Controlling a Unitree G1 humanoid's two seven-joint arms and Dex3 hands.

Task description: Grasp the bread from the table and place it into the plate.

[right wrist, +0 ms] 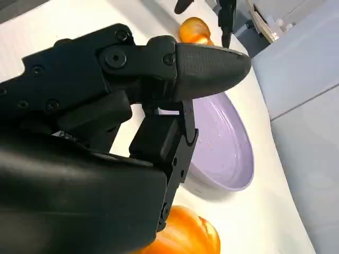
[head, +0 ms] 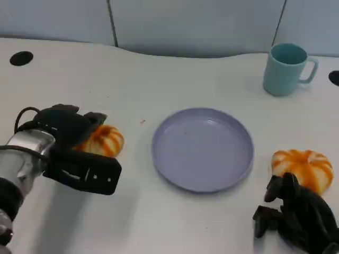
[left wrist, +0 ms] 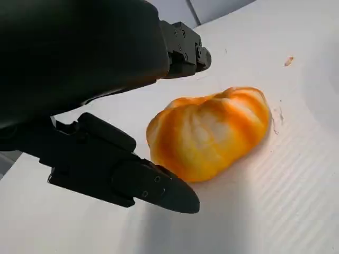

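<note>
Left hand: I see it at the left of the frame, fingers spread around the left bread roll, not visibly clamped on it.
Left bread roll: lies on the worktop, left of the plate.
Plate: lavender, mid-frame, nothing in it.
Right hand: lower right, fingers curled in, holding nothing.
Right bread roll: just above my right hand.
Mug: teal, upper right.

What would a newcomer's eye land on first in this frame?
Probably the two orange striped bread rolls flanking the empty lilac plate at the table's centre: the left bread lies between the left hand's spread fingers, not yet gripped, and the right bread sits just beyond the right hand. A teal mug stands at the far right.
</note>
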